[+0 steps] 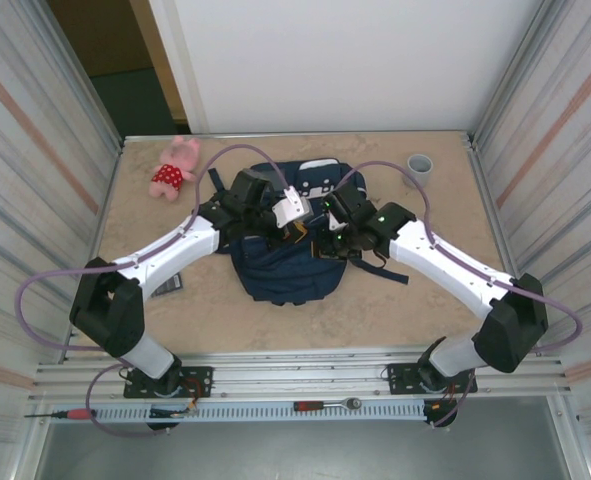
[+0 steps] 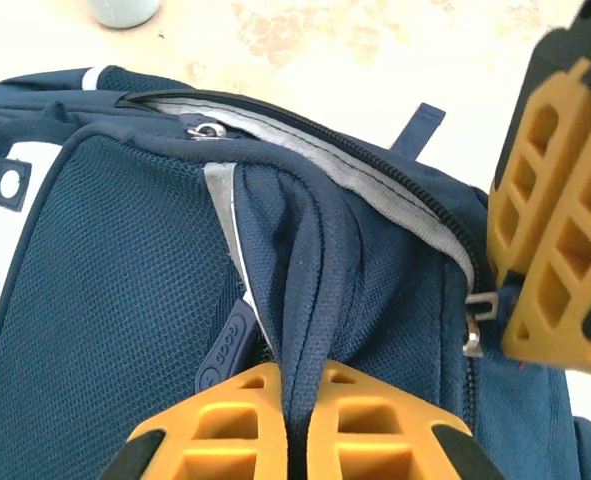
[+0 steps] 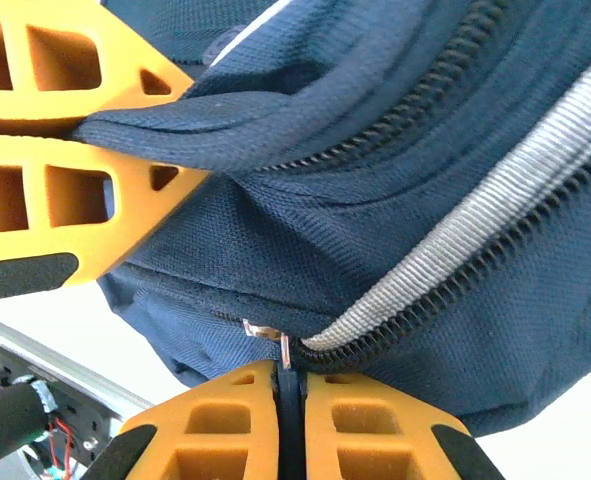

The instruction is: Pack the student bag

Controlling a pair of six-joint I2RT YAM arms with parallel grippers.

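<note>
On the near side of the student bag [image 1: 280,268], a bare band of table [image 1: 375,320] is left, so the room for pulling toward the arms is judged sufficient. The bag itself is laid flat in the middle of the table. A fold of its navy cloth is pinched between the closed fingers of the left gripper [image 2: 303,378], probably to keep the cloth tight. Just beside this fold, the metal zipper pull [image 3: 280,345] is clamped by the right gripper [image 3: 291,378], whose fingers are pressed together on it. From this it is judged that the zipper [image 3: 495,215] is to be drawn along. Beyond the bag, a pink plush toy [image 1: 175,168] to the left and a grey cup [image 1: 419,165] to the right are seen well apart from it, near the far edge.
</note>
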